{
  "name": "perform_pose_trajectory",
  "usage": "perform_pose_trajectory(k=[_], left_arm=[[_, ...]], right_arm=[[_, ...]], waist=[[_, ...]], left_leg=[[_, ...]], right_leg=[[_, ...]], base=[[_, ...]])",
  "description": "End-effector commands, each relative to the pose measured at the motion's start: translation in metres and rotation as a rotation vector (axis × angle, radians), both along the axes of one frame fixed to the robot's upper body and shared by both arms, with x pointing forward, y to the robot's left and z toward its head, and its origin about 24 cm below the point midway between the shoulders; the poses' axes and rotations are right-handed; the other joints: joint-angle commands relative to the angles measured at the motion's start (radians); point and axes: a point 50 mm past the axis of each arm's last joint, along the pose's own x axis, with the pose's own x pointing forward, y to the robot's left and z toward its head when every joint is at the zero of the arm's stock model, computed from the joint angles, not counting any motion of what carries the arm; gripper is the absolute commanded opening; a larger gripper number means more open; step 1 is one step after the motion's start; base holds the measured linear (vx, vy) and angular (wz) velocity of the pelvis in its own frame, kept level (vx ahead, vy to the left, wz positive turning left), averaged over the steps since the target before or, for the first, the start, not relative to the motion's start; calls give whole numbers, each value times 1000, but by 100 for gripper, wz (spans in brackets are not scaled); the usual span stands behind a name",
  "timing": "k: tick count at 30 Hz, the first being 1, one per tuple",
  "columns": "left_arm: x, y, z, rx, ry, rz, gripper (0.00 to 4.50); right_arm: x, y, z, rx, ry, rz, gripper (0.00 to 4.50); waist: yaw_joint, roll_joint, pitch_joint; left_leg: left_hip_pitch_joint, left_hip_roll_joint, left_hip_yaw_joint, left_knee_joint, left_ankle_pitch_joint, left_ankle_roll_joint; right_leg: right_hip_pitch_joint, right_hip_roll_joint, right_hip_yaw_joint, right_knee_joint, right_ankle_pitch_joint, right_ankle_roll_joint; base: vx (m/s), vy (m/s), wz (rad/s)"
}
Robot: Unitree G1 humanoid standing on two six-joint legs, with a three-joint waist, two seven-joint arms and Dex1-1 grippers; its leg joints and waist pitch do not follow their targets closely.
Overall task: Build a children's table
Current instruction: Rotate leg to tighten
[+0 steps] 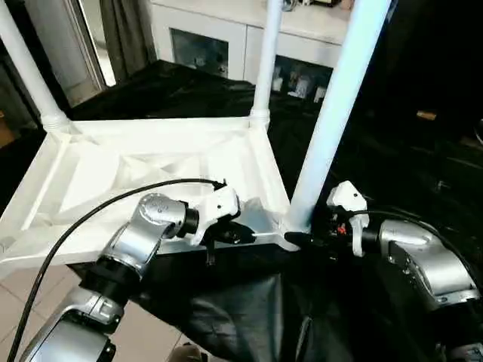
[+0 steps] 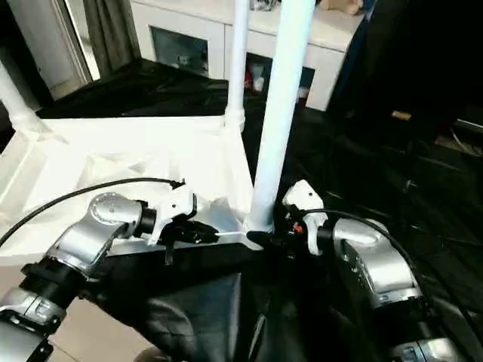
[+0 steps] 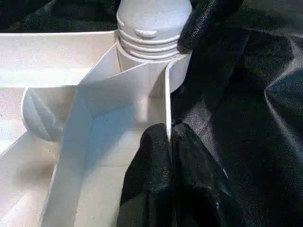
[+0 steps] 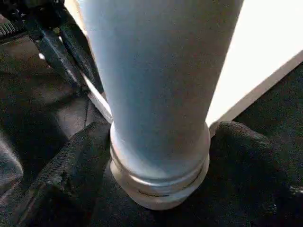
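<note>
The white tabletop (image 1: 151, 151) lies upside down on a black cloth, ribbed underside up. Three white legs stand in its corner sockets: one far left (image 1: 26, 68), one at the far corner (image 1: 266, 60), one at the near right corner (image 1: 332, 113). My left gripper (image 1: 226, 235) is shut on the thin near rim of the tabletop (image 3: 166, 94), close to that near right socket. My right gripper (image 1: 302, 240) is open and straddles the ringed foot of the near right leg (image 4: 156, 94), with one black finger (image 4: 71, 170) close on each side.
The black cloth (image 1: 249, 317) drapes over the near edge, with tiled floor (image 1: 151, 332) below at the left. A white glass-door cabinet (image 1: 226, 38) stands behind the work. A black cable (image 1: 90, 215) loops over my left forearm.
</note>
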Motion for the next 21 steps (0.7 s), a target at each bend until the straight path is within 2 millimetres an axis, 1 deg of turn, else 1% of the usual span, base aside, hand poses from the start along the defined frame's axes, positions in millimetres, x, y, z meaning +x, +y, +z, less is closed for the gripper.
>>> perform_pose_trajectory(k=[1,2,3,4,6,9,11,13,14,17,18,19,20,21], left_arm=[[0,-12,17,-74,-45,-61,0],[-1,-12,17,-74,-44,-62,0],[-1,-12,17,-75,-42,-62,0],[-1,-12,17,-75,-42,-62,0],[-1,-11,17,-74,-40,-61,0],[-1,-10,17,-72,-37,-60,0],[-1,-10,17,-71,-35,-59,0],[-1,-10,17,-71,-35,-59,0],[-1,-10,17,-70,-34,-59,0],[-1,-9,16,-68,-29,-50,0],[0,-9,15,-63,-31,-31,0],[4,-9,14,-63,-33,26,0],[7,-10,13,-62,-34,66,0],[8,-10,13,-61,-37,79,0]], right_arm=[[-1,2,5,15,-7,19,345],[-1,2,6,17,-4,23,342],[-2,2,6,19,0,27,325],[-2,2,6,19,0,27,325],[-3,2,5,20,5,33,300],[-4,3,5,21,11,38,287],[-4,3,4,21,12,39,276],[-4,3,4,21,12,39,273],[-4,3,4,20,15,41,271],[-5,4,2,16,23,42,270],[-5,4,1,15,30,28,270],[-1,5,-4,-2,32,-42,270],[2,4,-8,-16,34,-93,270],[3,5,-9,-16,37,-107,270]], waist=[[0,-2,-68],[1,-4,-69],[1,-4,-70],[1,-3,-71],[1,-3,-70],[1,-4,-71],[2,-3,-71],[1,-4,-70],[1,-6,-70],[2,-5,-72],[2,-6,-73],[1,-6,-74],[-1,-8,-74],[-2,-8,-74]], left_leg=[[15,54,-22,-70,-216,40],[14,54,-21,-69,-205,43],[14,53,-21,-68,-196,45],[13,54,-21,-68,-193,45],[13,53,-21,-67,-186,49],[13,53,-20,-66,-185,48],[14,53,-20,-66,-193,46],[13,53,-20,-67,-198,44],[13,53,-20,-67,-199,43],[13,53,-20,-66,-189,44],[12,53,-21,-66,-182,45],[13,54,-21,-66,-176,42],[12,52,-21,-66,-176,41],[12,51,-20,-65,-174,39]], right_leg=[[49,-94,62,-83,-271,-157],[50,-93,62,-81,-253,-161],[50,-93,62,-79,-238,-166],[51,-93,62,-77,-230,-169],[50,-91,61,-76,-212,-175],[51,-93,62,-75,-210,-177],[51,-94,61,-78,-229,-174],[50,-93,62,-79,-239,-170],[51,-93,62,-80,-246,-166],[52,-94,61,-78,-243,-164],[52,-93,61,-76,-231,-166],[51,-92,62,-74,-221,-168],[51,-92,61,-75,-222,-170],[51,-92,60,-74,-224,-171]], base=[[0,0,0],[0,0,0],[0,0,0],[0,0,0],[0,0,0],[0,0,0],[0,0,0],[0,0,0],[0,0,0],[0,0,0],[0,0,0],[0,0,0],[0,0,0],[0,0,0]])
